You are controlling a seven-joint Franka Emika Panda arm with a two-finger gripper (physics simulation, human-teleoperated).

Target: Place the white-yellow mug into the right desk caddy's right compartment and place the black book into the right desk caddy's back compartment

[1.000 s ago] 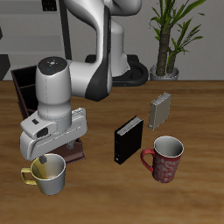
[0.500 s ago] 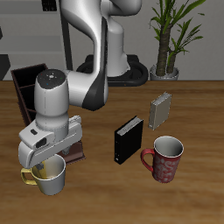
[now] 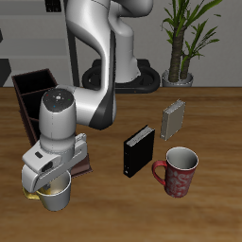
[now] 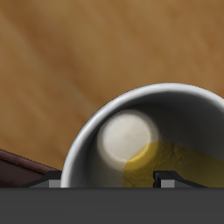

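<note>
A: Where is the white-yellow mug now?

B: It stands upright on the table, near the front edge and just in front of the right desk caddy; it is outside the caddy; the gripper is directly over its mouth, so only the lower wall and a bit of yellow handle show from outside.

A: And the wrist view?

B: There I look down into the mug; the rim is pale, the inside dark with a yellow patch and a bright round spot; two grey fingertips stand at the rim.

A: Are the jaws holding it?

B: I cannot tell; the fingertips are set rather wide apart, about at the rim, but contact with the wall is not visible.

A: The black book?

B: It stands upright on the table, well apart from the mug, away from the caddy; a red mug is just beside the book, nearer the front edge; a grey book stands farther back than the black one.
</note>
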